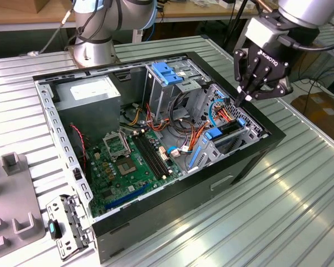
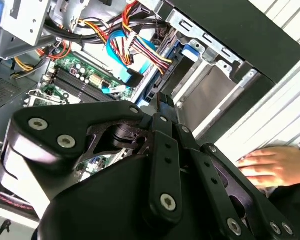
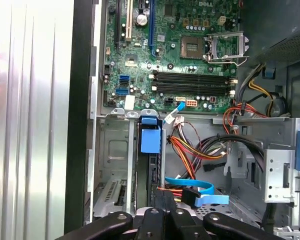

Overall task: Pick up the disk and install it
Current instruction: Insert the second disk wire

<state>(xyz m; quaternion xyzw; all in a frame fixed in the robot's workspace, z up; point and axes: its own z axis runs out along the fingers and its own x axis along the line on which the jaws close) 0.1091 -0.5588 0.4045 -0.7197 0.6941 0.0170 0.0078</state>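
Note:
The disk point(image 1: 228, 129) stands on edge in a slot of the drive cage at the exterior view's right side of the open computer case point(image 1: 256, 150). Its top edge is dark, with blue rail ends at both ends. My gripper point(image 1: 242, 100) hangs straight above it, fingers shut together with nothing between them and the tips just over the disk's far end. In the first wrist view the gripper point(image 3: 162, 196) points down at the disk's dark edge point(image 3: 152, 175), below a blue rail tab point(image 3: 151, 139). The second wrist view shows the gripper point(image 2: 162, 98) over the cage.
A grey power-supply box point(image 1: 92, 97) fills the case's far corner, a bare blue bracket point(image 1: 166, 72) tops the rear cage, and the motherboard point(image 1: 128, 161) lies between. Loose coloured cables point(image 3: 200, 192) run beside the slot. A person's hand point(image 2: 270, 167) rests on the ribbed table beside the case.

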